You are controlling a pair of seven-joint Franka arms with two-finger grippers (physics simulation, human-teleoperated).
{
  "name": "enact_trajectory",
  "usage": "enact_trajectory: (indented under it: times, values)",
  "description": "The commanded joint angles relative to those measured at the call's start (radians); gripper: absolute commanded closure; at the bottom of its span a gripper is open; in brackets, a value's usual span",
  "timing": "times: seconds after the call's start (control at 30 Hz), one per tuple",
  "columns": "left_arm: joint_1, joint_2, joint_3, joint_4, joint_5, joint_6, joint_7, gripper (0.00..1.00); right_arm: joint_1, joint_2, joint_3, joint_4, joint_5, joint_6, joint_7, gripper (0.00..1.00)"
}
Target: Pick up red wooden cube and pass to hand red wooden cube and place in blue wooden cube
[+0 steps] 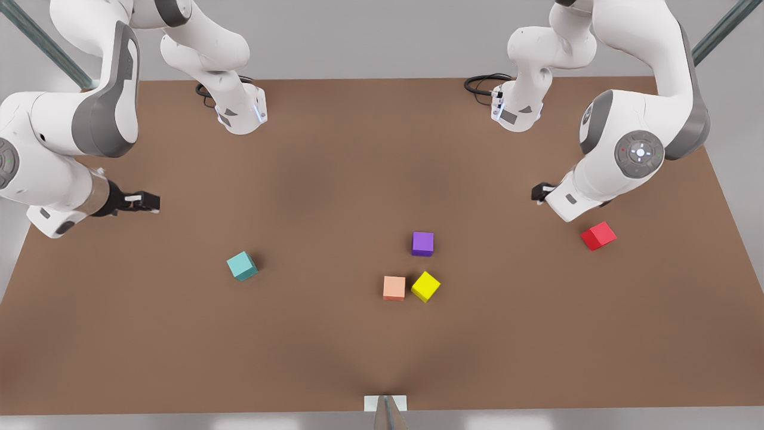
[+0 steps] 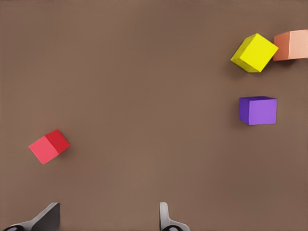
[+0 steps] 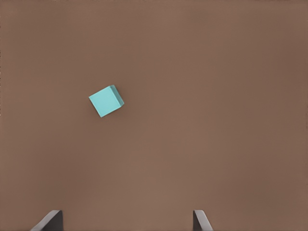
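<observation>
The red wooden cube (image 1: 598,235) (image 2: 49,146) lies on the brown table near the front view's right edge. My left gripper (image 1: 542,192) (image 2: 107,219) hovers just above and beside it, open with nothing between its fingers. The blue wooden cube (image 1: 242,266) (image 3: 106,101), teal in colour, sits left of centre in the front view. Up and to the left of it in that view, my right gripper (image 1: 147,202) (image 3: 126,221) is held open and empty, well apart from the cube.
A purple cube (image 1: 422,243) (image 2: 258,110), a yellow cube (image 1: 425,286) (image 2: 254,53) and a salmon-orange cube (image 1: 394,288) (image 2: 291,45) cluster near the table's middle. Both arm bases (image 1: 242,113) (image 1: 516,110) stand at the far edge.
</observation>
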Motion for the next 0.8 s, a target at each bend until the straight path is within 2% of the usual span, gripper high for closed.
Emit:
enact_trajectory:
  times: [0.0, 0.07, 0.1, 0.17, 0.23, 0.37, 0.43, 0.53, 0.77]
  values:
    - [-0.001, -0.001, 0.000, 0.000, -0.001, 0.058, 0.057, 0.00, -0.001, -0.001, 0.000, 0.001, 0.008, 0.054, -0.037, 0.00]
    - [0.001, 0.035, 0.014, 0.000, 0.002, 0.066, 0.056, 0.00, 0.001, 0.001, 0.000, 0.003, 0.007, 0.054, -0.039, 0.00]
    - [-0.002, 0.117, 0.094, 0.003, -0.003, 0.089, 0.057, 0.00, 0.001, 0.001, 0.000, 0.004, 0.008, 0.054, -0.037, 0.00]
    - [0.022, 0.234, 0.193, -0.018, -0.047, 0.241, 0.062, 0.00, -0.001, 0.001, 0.000, 0.004, 0.013, 0.054, -0.037, 0.00]
    - [0.047, 0.255, 0.247, -0.106, -0.057, 0.418, 0.063, 0.00, -0.001, 0.002, 0.000, 0.004, 0.013, 0.056, -0.037, 0.00]
    - [0.151, 0.355, 0.292, -0.126, -0.084, 0.587, 0.065, 0.00, -0.001, 0.002, 0.000, 0.004, 0.015, 0.054, -0.037, 0.00]
    - [0.171, 0.354, 0.321, -0.155, -0.086, 0.615, 0.063, 0.00, -0.001, 0.002, 0.000, 0.004, 0.015, 0.054, -0.037, 0.00]
    - [0.190, 0.354, 0.368, -0.285, -0.141, 0.736, 0.054, 0.00, 0.001, 0.004, 0.000, 0.004, 0.015, 0.054, -0.037, 0.00]
    - [0.199, 0.320, 0.393, -0.388, -0.166, 0.672, 0.022, 0.00, 0.001, 0.004, 0.000, 0.003, 0.016, 0.054, -0.037, 0.00]
